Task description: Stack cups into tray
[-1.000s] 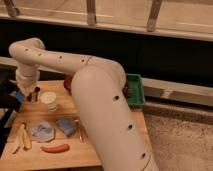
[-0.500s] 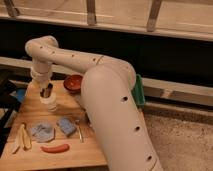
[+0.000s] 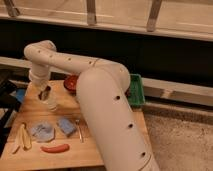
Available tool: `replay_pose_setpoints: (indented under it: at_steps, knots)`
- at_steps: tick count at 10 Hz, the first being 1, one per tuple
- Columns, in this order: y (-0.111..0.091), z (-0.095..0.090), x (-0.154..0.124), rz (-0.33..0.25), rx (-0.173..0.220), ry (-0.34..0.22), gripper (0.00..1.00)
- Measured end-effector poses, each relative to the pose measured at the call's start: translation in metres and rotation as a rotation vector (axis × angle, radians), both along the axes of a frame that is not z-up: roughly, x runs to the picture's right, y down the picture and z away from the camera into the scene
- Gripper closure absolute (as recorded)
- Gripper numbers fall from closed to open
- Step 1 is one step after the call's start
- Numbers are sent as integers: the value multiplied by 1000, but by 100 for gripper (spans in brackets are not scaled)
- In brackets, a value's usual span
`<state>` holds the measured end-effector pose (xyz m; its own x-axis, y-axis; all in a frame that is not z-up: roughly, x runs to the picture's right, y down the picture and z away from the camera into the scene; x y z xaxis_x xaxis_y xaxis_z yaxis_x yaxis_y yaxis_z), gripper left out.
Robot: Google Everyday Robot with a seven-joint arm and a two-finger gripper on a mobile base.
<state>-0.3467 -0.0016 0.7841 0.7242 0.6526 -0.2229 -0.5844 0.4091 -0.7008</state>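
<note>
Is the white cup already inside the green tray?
No, the white cup is at the wooden table's left side, right below the end effector, well apart from the green tray.

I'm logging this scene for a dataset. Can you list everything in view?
table: one, light wood, lower left
tray: one, green, table's far right, partly behind the arm
bowl: one, red-brown, far side of table
white cup: one, white, left of bowl
cloth-like pieces: two, blue-grey, near side
sausage-shaped item: one, red, near edge
yellow item: one, near left corner
arm: one, white, across table
hand: one, dark, at the white cup's top
</note>
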Motion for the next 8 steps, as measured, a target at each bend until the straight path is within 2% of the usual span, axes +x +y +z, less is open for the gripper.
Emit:
replay_pose_setpoints:
  at_steps: [5, 6, 7, 8]
  knots:
    - [4, 4, 4, -7, 2, 41, 100]
    - [6, 4, 2, -27, 2, 61, 96]
    - [10, 6, 1, -31, -2, 67, 84]
    - [12, 10, 4, -31, -6, 74, 76]
